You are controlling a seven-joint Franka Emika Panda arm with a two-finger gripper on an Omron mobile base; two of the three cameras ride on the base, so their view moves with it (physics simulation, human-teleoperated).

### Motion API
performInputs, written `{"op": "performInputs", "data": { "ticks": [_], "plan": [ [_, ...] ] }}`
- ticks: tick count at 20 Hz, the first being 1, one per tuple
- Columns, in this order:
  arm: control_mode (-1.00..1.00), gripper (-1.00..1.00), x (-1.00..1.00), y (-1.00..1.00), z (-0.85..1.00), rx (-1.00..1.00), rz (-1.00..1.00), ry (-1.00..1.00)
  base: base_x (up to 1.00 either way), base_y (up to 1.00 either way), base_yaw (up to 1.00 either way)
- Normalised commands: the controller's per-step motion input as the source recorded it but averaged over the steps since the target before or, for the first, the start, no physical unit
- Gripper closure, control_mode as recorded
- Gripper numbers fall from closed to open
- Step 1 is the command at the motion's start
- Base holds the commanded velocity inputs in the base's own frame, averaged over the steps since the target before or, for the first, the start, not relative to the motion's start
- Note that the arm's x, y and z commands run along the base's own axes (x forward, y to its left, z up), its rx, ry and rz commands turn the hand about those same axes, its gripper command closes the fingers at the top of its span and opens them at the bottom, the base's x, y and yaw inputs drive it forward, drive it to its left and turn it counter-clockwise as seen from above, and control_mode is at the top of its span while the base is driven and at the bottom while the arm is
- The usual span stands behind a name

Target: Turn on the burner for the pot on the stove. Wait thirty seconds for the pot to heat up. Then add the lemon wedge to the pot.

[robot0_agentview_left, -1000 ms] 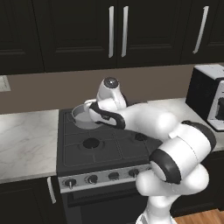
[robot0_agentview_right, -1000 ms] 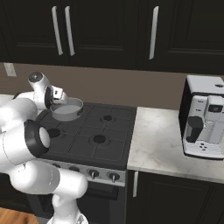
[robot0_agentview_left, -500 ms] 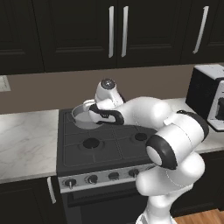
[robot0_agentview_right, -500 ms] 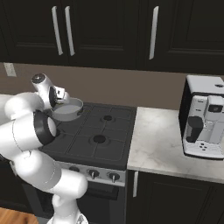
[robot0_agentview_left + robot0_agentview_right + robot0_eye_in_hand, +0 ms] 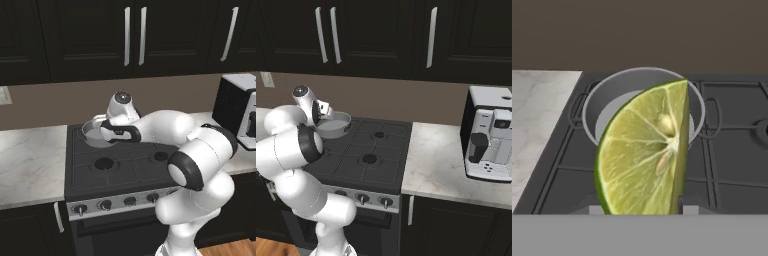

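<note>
Above the back left burner of the black stove point(image 5: 125, 165), the gripper point(image 5: 643, 210) is holding the lemon wedge point(image 5: 646, 150), jaws clamped on it, near the silver pot point(image 5: 333, 124). Releasing short of the rim could be sending the wedge onto the grates. The wedge is looking glossy, yellow-green and seeded; the pot is round, low-walled metal

White coffee machine point(image 5: 490, 136) on marble counter point(image 5: 442, 167) — dark cabinets point(image 5: 376, 37) above

A glossy white arm point(image 5: 165, 127) of rounded segments with dark joints.
</note>
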Motion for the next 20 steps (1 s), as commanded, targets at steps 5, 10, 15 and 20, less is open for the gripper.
{"op": "performInputs", "data": {
  "ticks": [5, 10, 15, 20],
  "plan": [
    [-1.0, 1.0, 0.0, 0.05, -0.04, 0.04, 0.0, 0.0, 0.0, 0.0, 0.0],
    [-1.0, 1.0, 0.0, 0.0, -0.01, 0.0, 0.0, 0.0, 0.0, 0.0, 0.0],
    [-1.0, 1.0, 0.0, 0.0, -0.15, 0.0, 0.0, 0.0, 0.0, 0.0, 0.0],
    [-1.0, 1.0, 0.04, 0.0, -0.06, 0.0, 0.0, 0.0, 0.0, 0.0, 0.0]
  ]
}}
